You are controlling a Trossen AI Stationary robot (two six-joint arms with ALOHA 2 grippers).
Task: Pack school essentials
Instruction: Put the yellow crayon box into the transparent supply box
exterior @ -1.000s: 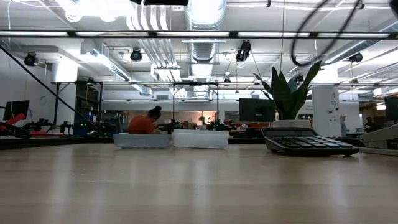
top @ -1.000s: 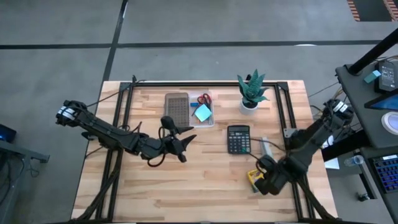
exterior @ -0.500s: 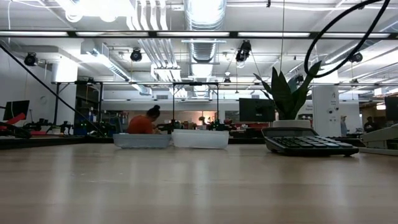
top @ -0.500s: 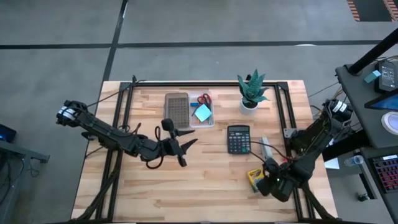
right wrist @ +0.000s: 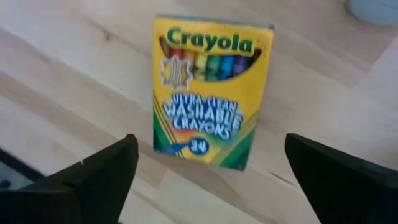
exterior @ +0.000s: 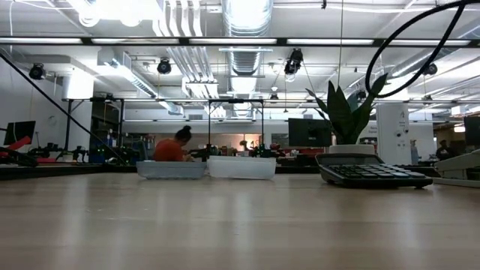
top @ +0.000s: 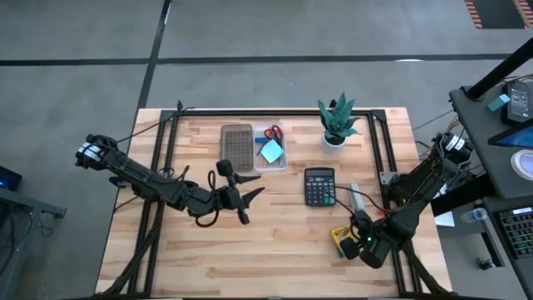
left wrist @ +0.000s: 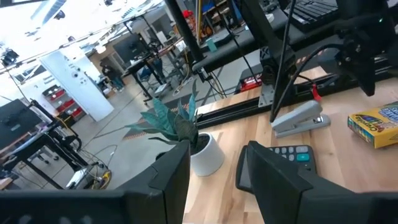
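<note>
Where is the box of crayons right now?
The crayon box lies flat on the table's right side in the high view, below the calculator and stapler, with the open right gripper hanging just over it, not touching.

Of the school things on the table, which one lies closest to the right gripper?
The crayon box. It lies flat on the wood just in front of the open right gripper, while the scissors and sticky pad sit far off in the clear tray.
</note>
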